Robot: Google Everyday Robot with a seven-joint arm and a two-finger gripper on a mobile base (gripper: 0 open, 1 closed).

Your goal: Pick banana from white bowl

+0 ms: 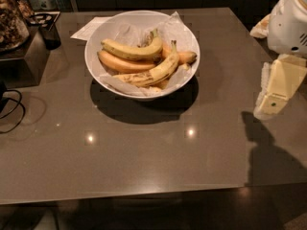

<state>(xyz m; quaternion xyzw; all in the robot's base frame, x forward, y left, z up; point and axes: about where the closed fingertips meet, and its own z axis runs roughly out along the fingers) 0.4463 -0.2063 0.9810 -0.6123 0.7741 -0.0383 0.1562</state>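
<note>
The white bowl (96, 42) stands at the far middle of the table, lined with crumpled white paper. It holds at least four bananas. The banana (154, 73), long, dull yellow and brown-speckled, lies along the front of the pile with its stem pointing up to the right. A smooth orange-tinted banana (120, 64) lies behind it and a cleaner bright-yellow one (134, 51) lies on top at the back. My gripper (274, 91) hangs at the right edge of the view, above the table's right side, well apart from the bowl and holding nothing.
The table top (144, 157) is dark grey and glossy. A dark box with a cup (48, 32) and a jar stands at the far left. A black cable (12, 109) loops at the left edge. White paper (88, 28) lies behind the bowl.
</note>
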